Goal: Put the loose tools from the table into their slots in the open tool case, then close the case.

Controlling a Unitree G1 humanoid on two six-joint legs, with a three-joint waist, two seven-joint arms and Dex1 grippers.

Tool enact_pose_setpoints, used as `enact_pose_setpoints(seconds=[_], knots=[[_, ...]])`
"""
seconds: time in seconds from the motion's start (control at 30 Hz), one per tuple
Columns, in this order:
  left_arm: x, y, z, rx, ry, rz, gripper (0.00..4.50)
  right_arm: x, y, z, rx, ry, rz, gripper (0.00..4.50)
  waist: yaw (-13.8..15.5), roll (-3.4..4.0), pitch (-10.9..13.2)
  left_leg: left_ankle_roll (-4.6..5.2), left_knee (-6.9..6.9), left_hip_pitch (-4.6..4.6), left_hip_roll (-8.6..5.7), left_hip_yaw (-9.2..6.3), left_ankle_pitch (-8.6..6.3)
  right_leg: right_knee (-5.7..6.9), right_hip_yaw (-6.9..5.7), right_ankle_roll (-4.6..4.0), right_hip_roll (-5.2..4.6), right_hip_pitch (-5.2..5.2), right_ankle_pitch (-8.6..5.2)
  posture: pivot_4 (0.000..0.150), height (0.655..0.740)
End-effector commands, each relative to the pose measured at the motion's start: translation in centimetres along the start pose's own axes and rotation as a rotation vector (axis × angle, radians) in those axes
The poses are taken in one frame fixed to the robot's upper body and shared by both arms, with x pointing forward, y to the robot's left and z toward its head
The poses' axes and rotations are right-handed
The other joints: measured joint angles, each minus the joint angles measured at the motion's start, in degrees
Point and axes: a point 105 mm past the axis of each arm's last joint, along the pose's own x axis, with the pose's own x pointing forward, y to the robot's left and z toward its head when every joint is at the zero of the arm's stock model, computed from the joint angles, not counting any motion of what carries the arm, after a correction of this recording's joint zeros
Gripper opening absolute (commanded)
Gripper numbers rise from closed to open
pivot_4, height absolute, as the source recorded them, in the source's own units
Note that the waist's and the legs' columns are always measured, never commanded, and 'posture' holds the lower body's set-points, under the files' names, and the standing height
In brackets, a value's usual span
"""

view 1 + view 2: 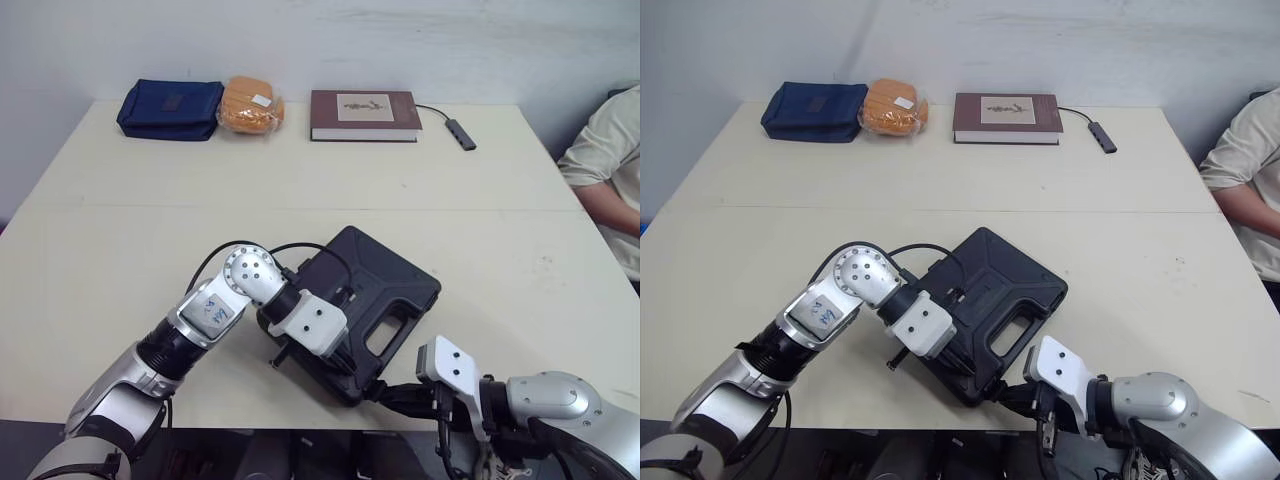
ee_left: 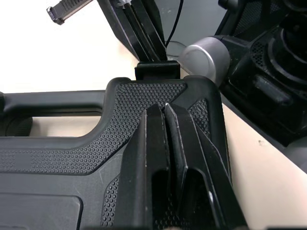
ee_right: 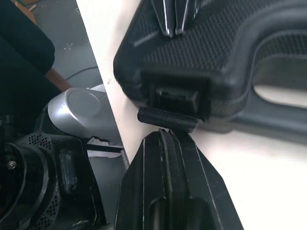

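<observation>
Status: tool case sits lid-down on the table, near the front edge, handle cutout twd the robot's right. No loose tools visible on the tabletop, so stowing looks done. Step in hand = closing, specifically the latch.

Left gripper: fingers pressed together, holding nothing, tips on the textured lid at the near corner, just behind the latch. Reads as a hold-down on the lid.

Right gripper: fingers also together, empty, at the table's front edge, tips just beside the latch flap. Flap looks loose — lying off the case front, not snapped in. Can't tell if the tips touch it.

Next move, imo: right tips push the flap up & in against the case front till it seats, w/ left pressing the lid so the seam is tight. Needs a short, precise push — case corner is close to the table edge, so too much force could slide the case. 2nd latch past the handle: can't tell.

Far side of table: blue pouch, orange packet, book; none look like tools. Person at right, well apart.
</observation>
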Motion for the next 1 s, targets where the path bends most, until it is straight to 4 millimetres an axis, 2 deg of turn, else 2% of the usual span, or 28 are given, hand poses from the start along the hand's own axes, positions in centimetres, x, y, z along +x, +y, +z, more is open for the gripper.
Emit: enact_pose_setpoints(seconds=[0.03, 0.37, 0.6, 0.77, 0.87, 0.97, 1.0], knots=[[1.3, -2.2, -4.5, -0.161, 0.164, -0.069, 0.07, 0.1, 0.4, 1.2, -0.004, -0.050, 0.033, 0.00, 0.00, 0.06, -0.06, 0.01, 0.00, 0.01, 0.00, -0.04, 0.00, -0.03, -0.02, 0.00, 0.00, 0.04, 0.00, 0.150, 0.7400], [1.5, -2.0, -4.7, -0.160, 0.168, -0.067, 0.07, 0.4, 0.0, 3.0, -0.014, -0.114, 0.049, 0.00, -0.17, 0.15, -0.13, 0.02, -0.01, 0.07, 0.00, -0.21, -0.01, -0.09, -0.13, -0.01, -0.01, 0.17, 0.00, 0.150, 0.7400], [1.2, -1.6, -4.6, -0.172, 0.160, -0.044, 0.07, 0.1, -0.4, 2.2, -0.044, -0.059, 0.026, 0.00, -0.18, 0.16, -0.13, 0.03, -0.01, 0.09, 0.01, -0.27, -0.02, -0.13, -0.16, -0.02, -0.02, 0.22, 0.00, 0.150, 0.7400], [-0.7, -0.8, -2.9, -0.234, 0.038, 0.043, 0.07, -2.1, -0.6, 1.5, -0.084, -0.015, -0.048, 0.00, 0.00, 0.20, -0.13, 0.06, -0.03, 0.05, 0.00, -0.29, -0.04, -0.23, -0.19, -0.01, -0.04, 0.24, 0.00, 0.150, 0.7400], [-3.0, -0.4, -1.2, -0.297, -0.071, 0.099, 0.07, -4.0, -0.3, 1.6, -0.077, -0.021, -0.082, 0.00, -0.05, 0.26, -0.05, 0.06, -0.07, -0.09, 0.00, -0.35, -0.04, -0.28, -0.27, 0.00, -0.04, 0.14, 0.01, 0.150, 0.7400], [-6.4, -1.1, 1.0, -0.348, -0.189, 0.111, 0.91, -6.6, -0.1, 2.3, -0.064, -0.042, -0.123, 1.01, -0.17, 0.26, 0.24, -0.02, -0.10, -0.29, 0.01, -0.34, 0.00, -0.20, -0.31, 0.00, -0.01, -0.11, 0.01, 0.150, 0.7400], [-7.6, -1.4, 1.5, -0.365, -0.209, 0.122, 1.34, -7.6, 0.1, 2.6, -0.057, -0.052, -0.125, 1.49, -0.12, 0.27, 0.35, -0.04, -0.10, -0.38, 0.01, -0.34, 0.02, -0.14, -0.32, 0.00, -0.01, -0.22, 0.01, 0.150, 0.7400]])
